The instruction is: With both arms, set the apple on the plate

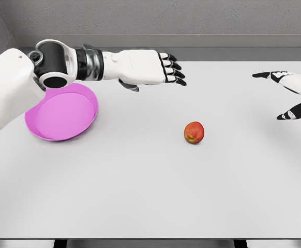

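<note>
A red-orange apple (pixel 194 132) lies on the white table, right of the middle. A pink plate (pixel 62 114) rests at the left, its upper left rim hidden behind my left arm. My left hand (pixel 163 70) hovers above the table, up and left of the apple, fingers stretched out and holding nothing. My right hand (pixel 290 93) comes in at the right edge, well right of the apple, with fingers and thumb spread apart and nothing between them.
The white table (pixel 150 196) stretches wide in front of the apple and the plate. Beyond its far edge stands a grey wall. My left arm's elbow joint (pixel 55 64) hangs over the plate's upper rim.
</note>
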